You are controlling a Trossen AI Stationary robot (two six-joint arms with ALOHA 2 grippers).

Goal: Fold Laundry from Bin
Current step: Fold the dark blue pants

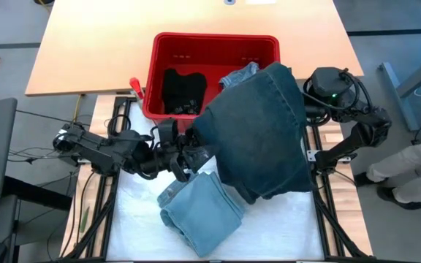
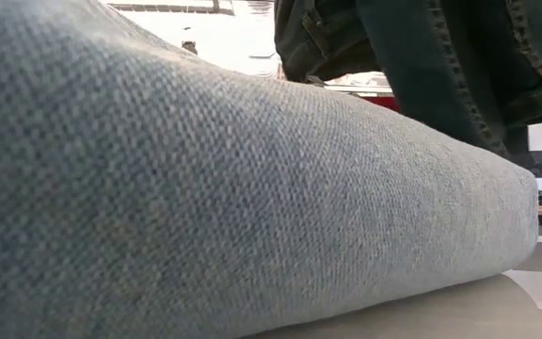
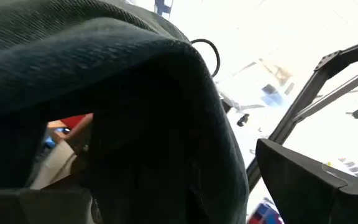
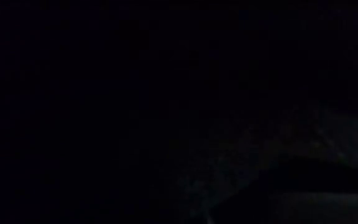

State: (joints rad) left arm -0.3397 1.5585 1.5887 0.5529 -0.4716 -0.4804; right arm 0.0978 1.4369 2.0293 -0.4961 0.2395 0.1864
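we see heavy dark denim [image 1: 262, 131] draped over the right end effector, closed underneath; left end effector [image 1: 185, 157] spread apart beside soft folded pale-blue twill [image 1: 203, 212].

You have dark denim jeans [image 1: 262, 131] draped wide, hanging from your right hand and spilling over the near right corner of the red bin [image 1: 159, 73]. Below your left hand, a folded light blue-grey garment [image 1: 199, 212] lies flat on the counter. Beyond the hand, inside the bin, sits a black garment [image 1: 181, 89] at the left, and a light blue denim piece [image 1: 238, 75] peeks out beside the jeans.
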